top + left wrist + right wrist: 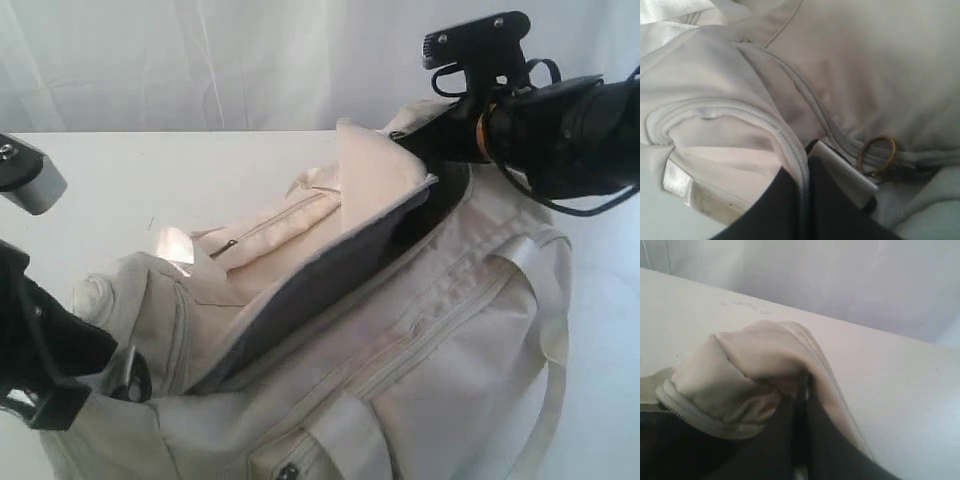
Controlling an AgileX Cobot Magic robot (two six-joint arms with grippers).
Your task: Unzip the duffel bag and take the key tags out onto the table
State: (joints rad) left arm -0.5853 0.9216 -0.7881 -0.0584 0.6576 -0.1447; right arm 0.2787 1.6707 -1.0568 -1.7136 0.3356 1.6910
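The cream duffel bag (pixel 420 350) lies on the white table (pixel 150 180) with its top unzipped and gaping, so the dark grey lining (pixel 330 280) shows. My left gripper (pixel 118 378) is at the bag's near left end. In the left wrist view it (pixel 805 167) is shut on the bag's piped zipper edge (pixel 790 140), next to a metal ring (pixel 878 151). My right gripper (pixel 425 140) is at the far right end, where it (pixel 802 386) is shut on a bunched fold of cream fabric (pixel 750 365). A key tag shows by my left gripper.
The bag's loose flap (pixel 370 170) with a small zip (pixel 270 228) stands up along the far side of the opening. A pale strap (pixel 545 330) hangs at the right side. White curtain (pixel 250 60) backs the table (pixel 900 375).
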